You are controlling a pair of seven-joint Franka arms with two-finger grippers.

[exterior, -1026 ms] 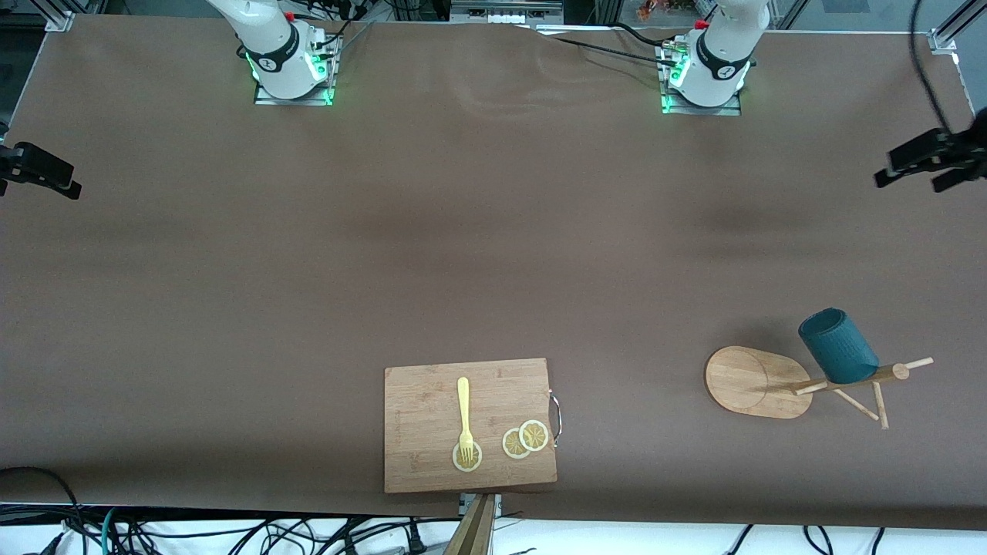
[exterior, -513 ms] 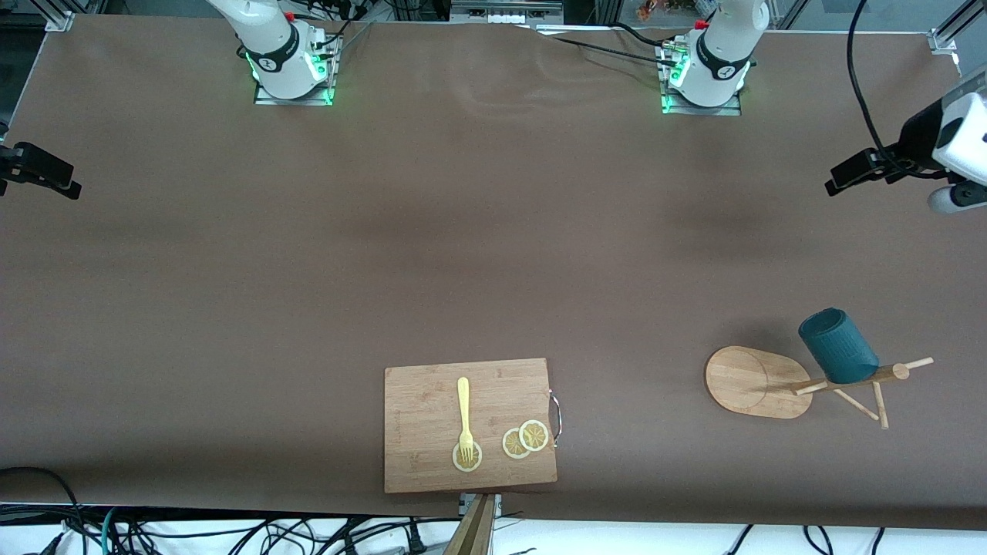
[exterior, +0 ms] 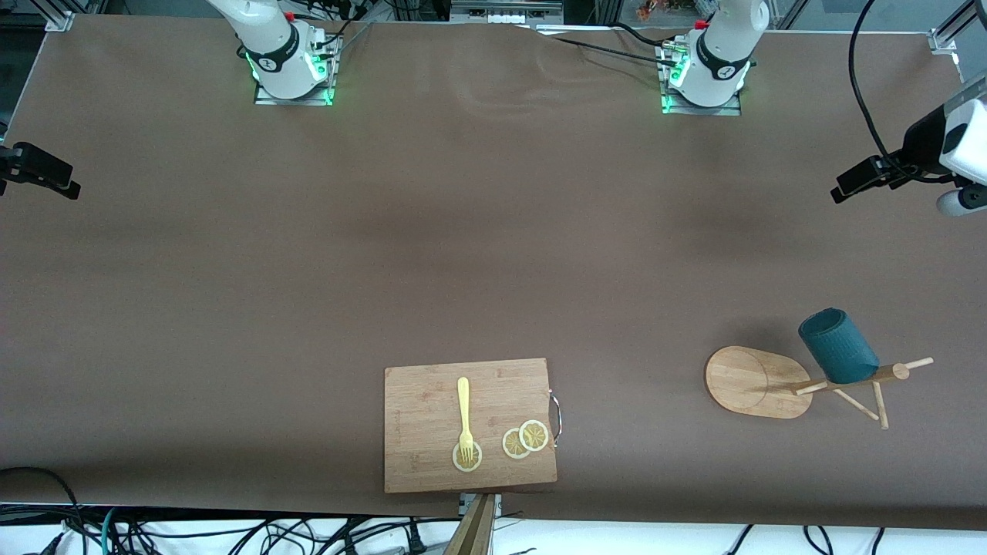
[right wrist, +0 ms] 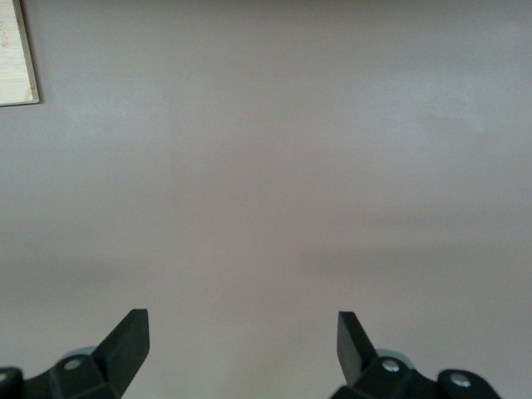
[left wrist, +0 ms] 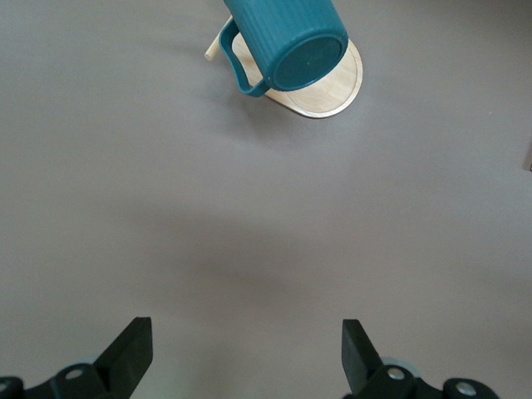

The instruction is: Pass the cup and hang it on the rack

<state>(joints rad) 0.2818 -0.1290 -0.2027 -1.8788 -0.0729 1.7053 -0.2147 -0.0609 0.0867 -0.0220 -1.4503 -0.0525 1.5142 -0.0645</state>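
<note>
The dark teal cup (exterior: 839,347) sits with its mouth over a peg of the bamboo rack (exterior: 744,381), toward the left arm's end of the table. The left wrist view shows the cup (left wrist: 287,41) bottom-on, over the rack's oval base (left wrist: 337,87). My left gripper (exterior: 848,185) is open and empty, up in the air over bare table at the left arm's end, well away from the rack; its jaws (left wrist: 245,349) stand wide apart. My right gripper (exterior: 62,181) waits open and empty over the right arm's end of the table; it also shows in the right wrist view (right wrist: 241,345).
A rectangular wooden cutting board (exterior: 432,462) lies near the table's front edge, with a yellow fork (exterior: 463,408) and lemon slices (exterior: 525,439) on it. Its corner shows in the right wrist view (right wrist: 15,58). Brown table cover (exterior: 463,270) lies between the arms.
The left gripper has come in from the view's edge over the table, its white wrist now showing, then dipped slightly. The cup, rack and right gripper have not moved.
</note>
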